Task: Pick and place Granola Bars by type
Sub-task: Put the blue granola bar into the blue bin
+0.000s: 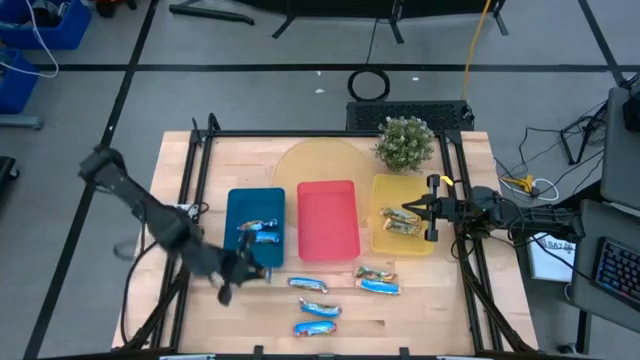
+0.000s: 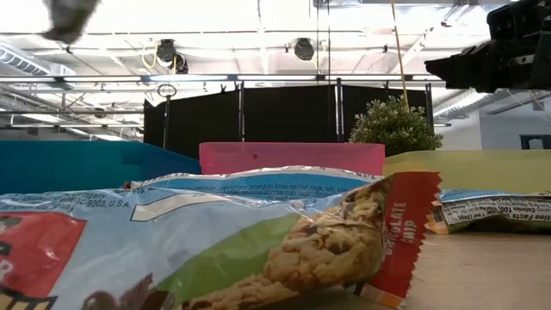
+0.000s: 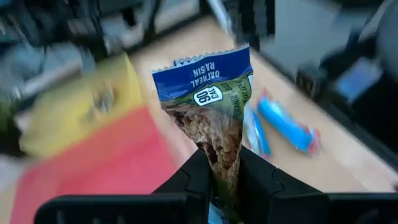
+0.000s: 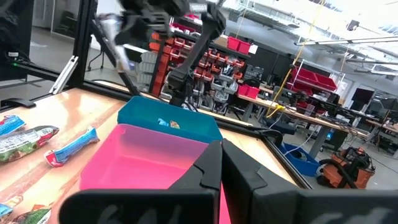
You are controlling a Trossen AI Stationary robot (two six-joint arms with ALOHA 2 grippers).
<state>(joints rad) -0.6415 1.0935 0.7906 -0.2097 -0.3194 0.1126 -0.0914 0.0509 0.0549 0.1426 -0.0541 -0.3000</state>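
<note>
My left gripper [image 3: 224,160] [image 1: 252,270] hovers by the near edge of the blue tray [image 1: 255,205], shut on a blue-and-green granola bar [image 3: 208,93]. Two blue bars [image 1: 258,232] lie in the blue tray, and two green-brown bars lie in the yellow tray [image 1: 380,190]. Several more bars [image 1: 322,308] lie flat on the table near the trays, two of them [image 1: 378,280] towards the right. My right gripper [image 4: 221,155] [image 1: 412,212] is shut and empty, hanging over the yellow tray. My left gripper pinches the bar's lower end [image 3: 225,144] between its two fingers. The bar sticks straight out past the fingertips, its crimped blue end [image 3: 202,65] farthest from them. It is lifted clear of the table and trays.
The red tray [image 1: 328,240] sits between the blue and yellow trays. A potted plant [image 1: 405,143] and a round pale board [image 1: 310,165] stand at the far side. Black frame rails [image 1: 200,190] run along the table's left and right sides. One bar [image 2: 215,250] lies close to the low camera.
</note>
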